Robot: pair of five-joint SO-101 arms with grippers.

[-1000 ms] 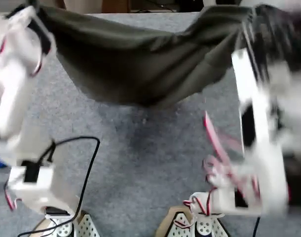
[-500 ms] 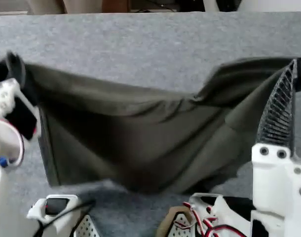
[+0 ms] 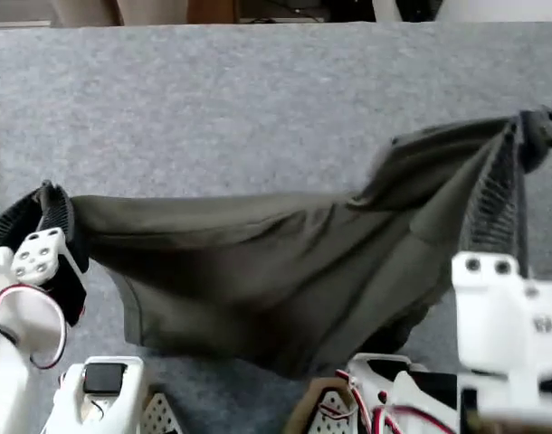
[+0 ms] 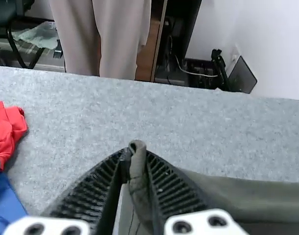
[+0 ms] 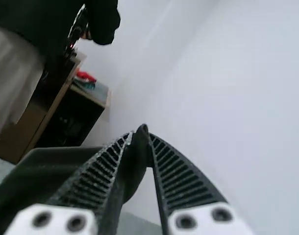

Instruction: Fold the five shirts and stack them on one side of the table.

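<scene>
1. The left claw (image 3: 52, 210) is near the left edge of the worktop (image 3: 258, 99), close to the front. It is pinching one end of a dark green shirt (image 3: 285, 271).
2. In the left wrist view, the left claw (image 4: 136, 152) has its black ribbed fingers (image 4: 105, 181) pressed on a fold of the shirt (image 4: 237, 198). The fold pokes out a little past the tips.
3. The right claw (image 3: 532, 134) is at the right side of the worktop, farther back than the left claw. It is pinching the other end of the shirt.
4. In the right wrist view, the right claw (image 5: 141, 136) is squeezed on a thin bit of the shirt (image 5: 136, 166). That bit sits between the two fingers.
5. The shirt hangs between the two claws like a hammock. Its top edge runs from the left claw across to the right claw. The middle sags toward the front of the worktop.
6. I cannot tell if the low part of the shirt touches the worktop.
7. The worktop is grey and fuzzy, like carpet.
8. A red cloth (image 4: 7, 128) lies bunched on the worktop, off to the side of the left claw. A blue cloth (image 4: 5, 208) lies just beside it.
9. The white arm bases (image 3: 104, 389) sit at the front edge of the worktop.
</scene>
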